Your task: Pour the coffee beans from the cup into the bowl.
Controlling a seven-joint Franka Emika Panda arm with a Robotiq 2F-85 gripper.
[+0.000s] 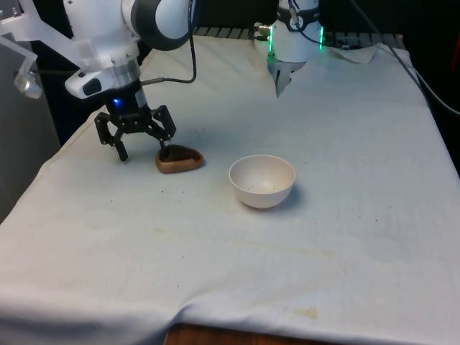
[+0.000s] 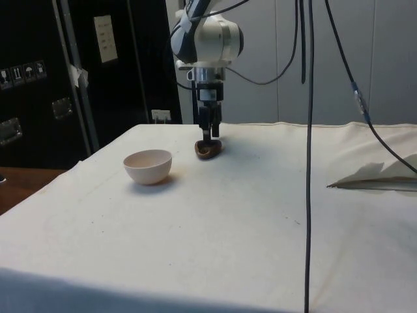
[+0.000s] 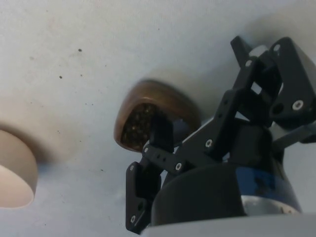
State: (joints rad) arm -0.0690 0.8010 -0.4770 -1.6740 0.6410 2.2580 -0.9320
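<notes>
Right now the gripper (image 1: pixel 144 153) is down at the table, and the cup (image 1: pixel 180 159) sits just off its side, toward the front view's right. One finger (image 1: pixel 164 151) reaches the cup's left edge, dipping at or just inside the rim; the other finger (image 1: pixel 122 152) hangs over bare cloth (image 1: pixel 215 259) further left. So the cup is not centred in the gap: it lies mostly outside it, on the bowl's side.

The fingers are spread wide apart and clamp nothing. From the wrist view, one fingertip (image 3: pixel 160 133) overlaps the cup's (image 3: pixel 155 116) rim, with dark beans (image 3: pixel 138 123) showing inside, though whether it actually touches I can't say.

The cup looks low and wider than tall, its long axis running left to right. The bowl (image 1: pixel 262 181) stands near, to the cup's right and a little nearer the front, apart from it and upright.

I'd judge that closing would pinch the cup's left wall.
</notes>
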